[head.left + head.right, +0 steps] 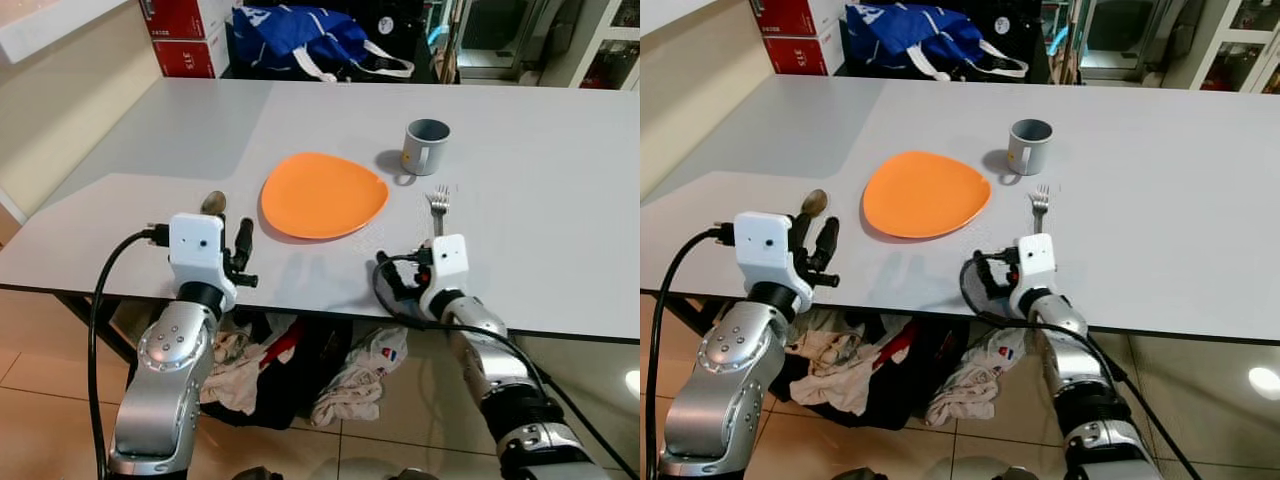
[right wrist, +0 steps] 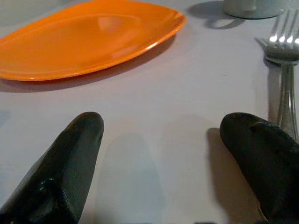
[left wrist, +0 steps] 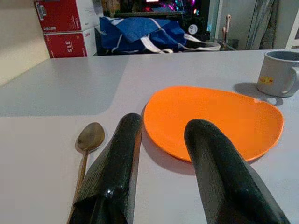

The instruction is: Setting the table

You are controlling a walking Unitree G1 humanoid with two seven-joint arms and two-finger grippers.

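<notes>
Orange plate [image 1: 323,194] flat on the grey tabletop [image 1: 540,230], near the front edge, roughly centred between the two arms. Left of the plate, just beside its rim, a spoon [image 3: 88,144], long axis running front to back, bowl pointing away from the robot, handle toward the edge and partly hidden under the left gripper [image 1: 238,250]. Right of the plate, a fork [image 1: 438,208], also lying front to back, tines pointing away toward the mug [image 1: 425,146], handle toward the robot. Grey mug upright beyond the fork, handle turned toward the robot, small yellow label on its wall, not legible. Left gripper low over the front edge, fingers [image 3: 117,163] apart and empty, one over the spoon's handle, the other toward the plate; contact with the handle cannot be told. Right gripper [image 2: 163,154] low at the front edge just short of the fork, fingers [image 2: 70,154] spread wide, nothing between them, one finger just beside the fork's handle. At the far end, beyond the tabletop, red boxes [image 3: 65,25], one reading "315", and a blue bag [image 1: 295,35] with white straps. Under the tabletop, heaped cloths [image 1: 300,375] on the tiled floor.
</notes>
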